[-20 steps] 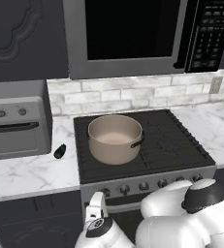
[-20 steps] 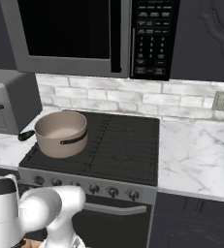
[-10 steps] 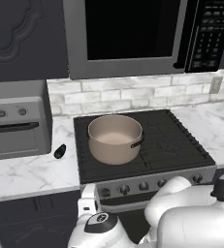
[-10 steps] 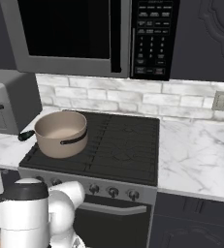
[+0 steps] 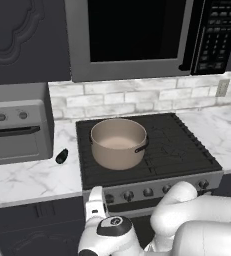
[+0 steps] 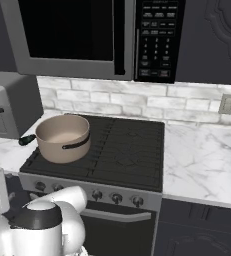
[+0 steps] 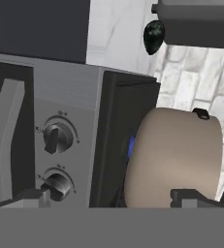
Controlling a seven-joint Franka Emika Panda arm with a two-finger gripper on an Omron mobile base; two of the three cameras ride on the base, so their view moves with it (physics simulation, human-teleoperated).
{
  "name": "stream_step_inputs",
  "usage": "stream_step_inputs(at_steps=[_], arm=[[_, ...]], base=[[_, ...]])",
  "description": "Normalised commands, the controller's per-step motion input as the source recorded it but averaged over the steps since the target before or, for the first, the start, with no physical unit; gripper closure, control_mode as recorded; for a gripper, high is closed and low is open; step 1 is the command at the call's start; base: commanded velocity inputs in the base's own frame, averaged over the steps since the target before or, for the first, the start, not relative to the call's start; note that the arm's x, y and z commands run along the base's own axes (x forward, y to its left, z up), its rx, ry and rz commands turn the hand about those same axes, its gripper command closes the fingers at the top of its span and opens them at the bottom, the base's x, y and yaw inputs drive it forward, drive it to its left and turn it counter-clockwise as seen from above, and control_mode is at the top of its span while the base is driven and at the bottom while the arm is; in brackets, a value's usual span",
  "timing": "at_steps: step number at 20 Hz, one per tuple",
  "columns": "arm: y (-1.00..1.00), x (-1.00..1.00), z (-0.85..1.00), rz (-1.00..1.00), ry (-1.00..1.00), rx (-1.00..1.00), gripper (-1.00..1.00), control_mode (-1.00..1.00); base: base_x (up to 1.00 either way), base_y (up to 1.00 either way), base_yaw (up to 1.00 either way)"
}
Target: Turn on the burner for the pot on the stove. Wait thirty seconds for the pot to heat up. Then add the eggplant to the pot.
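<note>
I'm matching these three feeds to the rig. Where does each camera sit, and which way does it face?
Left base view: behind the arm on its left, looking forward and down at the stove, pot and eggplant; the white arm fills the lower right.
Right base view: behind on the right, same stove and pot; the arm is lower left.
Hand view: on the hand, rolled sideways, close to the stove's knobs; open fingertips at the bottom.
Shared: all three show the pot and eggplant.
</note>
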Motion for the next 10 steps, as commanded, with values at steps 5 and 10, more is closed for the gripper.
stream_step_inputs(at_steps=[5,10], arm=[[0.0,0.0,0.0,0.0,0.0,0.0,-1.0,-1.0],[0.0,0.0,0.0,0.0,0.0,0.0,-1.0,-1.0]], base=[[0.0,0.0,0.0],[0.0,0.0,0.0]])
